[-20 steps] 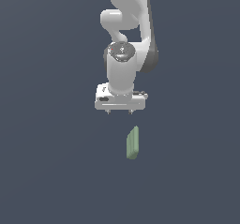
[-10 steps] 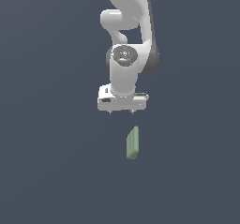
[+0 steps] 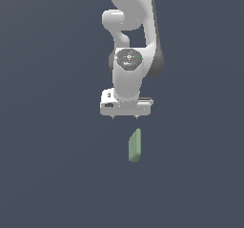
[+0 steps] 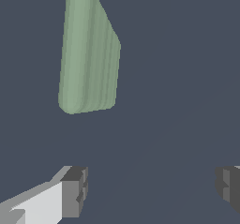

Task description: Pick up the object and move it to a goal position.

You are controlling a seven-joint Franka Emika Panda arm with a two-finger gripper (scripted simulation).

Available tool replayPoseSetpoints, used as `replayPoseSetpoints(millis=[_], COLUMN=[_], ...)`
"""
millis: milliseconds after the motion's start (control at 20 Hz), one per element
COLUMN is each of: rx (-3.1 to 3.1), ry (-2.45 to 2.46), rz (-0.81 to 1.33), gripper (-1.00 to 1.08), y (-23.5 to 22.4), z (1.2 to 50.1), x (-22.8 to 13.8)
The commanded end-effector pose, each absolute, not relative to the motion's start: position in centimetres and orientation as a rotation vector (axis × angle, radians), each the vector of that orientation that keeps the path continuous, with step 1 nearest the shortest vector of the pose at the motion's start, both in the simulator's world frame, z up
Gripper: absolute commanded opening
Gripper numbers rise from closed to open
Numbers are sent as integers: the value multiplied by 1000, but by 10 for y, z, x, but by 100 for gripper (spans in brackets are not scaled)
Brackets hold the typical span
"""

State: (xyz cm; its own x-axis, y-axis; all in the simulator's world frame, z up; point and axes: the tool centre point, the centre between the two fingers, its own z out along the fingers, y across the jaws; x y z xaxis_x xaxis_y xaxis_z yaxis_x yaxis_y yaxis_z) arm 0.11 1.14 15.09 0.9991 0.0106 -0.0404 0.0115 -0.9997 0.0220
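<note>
The object [image 3: 135,146] is a pale sage-green, thin, elongated block with rounded edges, lying on the dark grey surface. In the wrist view the object [image 4: 89,54] runs off the frame edge. My white gripper [image 3: 125,118] hangs just above and short of the block's near end, slightly toward the exterior view's left. It is open: the two fingertips [image 4: 75,190] stand wide apart with nothing between them, and the gripper [image 4: 152,188] does not touch the block.
The white arm [image 3: 131,36] rises behind the gripper. A plain dark grey surface [image 3: 47,174] surrounds the block.
The gripper has shifted a little toward the exterior view's right and slightly lower, closer to the block. The block has not moved.
</note>
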Motion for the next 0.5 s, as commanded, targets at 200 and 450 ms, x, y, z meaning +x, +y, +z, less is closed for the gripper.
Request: replayPoseSetpoints(millis=[200, 450], rx=[3122, 3128], ry=[-21, -63], rz=[-46, -28], gripper=[100, 100], y=[22, 35], z=[150, 149], x=[27, 54])
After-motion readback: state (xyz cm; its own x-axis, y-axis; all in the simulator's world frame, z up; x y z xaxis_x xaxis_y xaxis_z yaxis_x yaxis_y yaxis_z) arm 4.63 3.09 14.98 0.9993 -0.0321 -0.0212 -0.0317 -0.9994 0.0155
